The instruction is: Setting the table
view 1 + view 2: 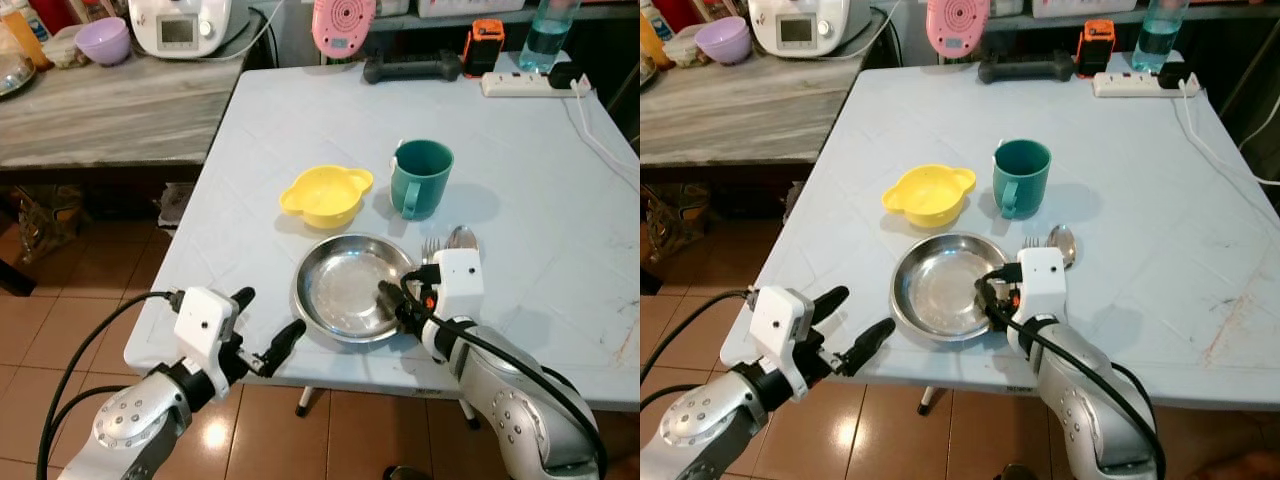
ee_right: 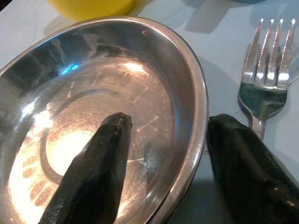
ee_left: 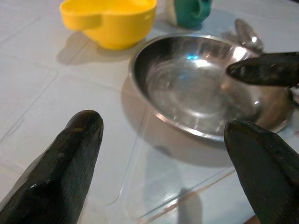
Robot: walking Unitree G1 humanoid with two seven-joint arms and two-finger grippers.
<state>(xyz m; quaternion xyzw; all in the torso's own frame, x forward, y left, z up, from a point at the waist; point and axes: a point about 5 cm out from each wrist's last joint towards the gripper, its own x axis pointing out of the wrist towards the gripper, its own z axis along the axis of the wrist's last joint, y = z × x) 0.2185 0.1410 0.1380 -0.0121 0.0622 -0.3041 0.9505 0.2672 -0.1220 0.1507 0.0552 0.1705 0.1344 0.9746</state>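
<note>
A steel plate (image 1: 345,290) lies near the front edge of the pale blue table (image 1: 520,200). My right gripper (image 1: 400,298) is open astride the plate's right rim (image 2: 198,116), one finger inside the plate and one outside. A fork (image 2: 268,88) and a spoon (image 1: 462,237) lie just right of the plate. Behind it stand a yellow two-handled bowl (image 1: 325,193) and a green mug (image 1: 421,177). My left gripper (image 1: 270,312) hangs open at the table's front edge, left of the plate, holding nothing.
A white power strip (image 1: 530,83), a water bottle (image 1: 550,30), a black dumbbell (image 1: 410,66) and a pink round device (image 1: 343,25) line the table's far edge. A wooden counter (image 1: 100,110) with a purple bowl (image 1: 103,40) stands at the left. Tiled floor lies below.
</note>
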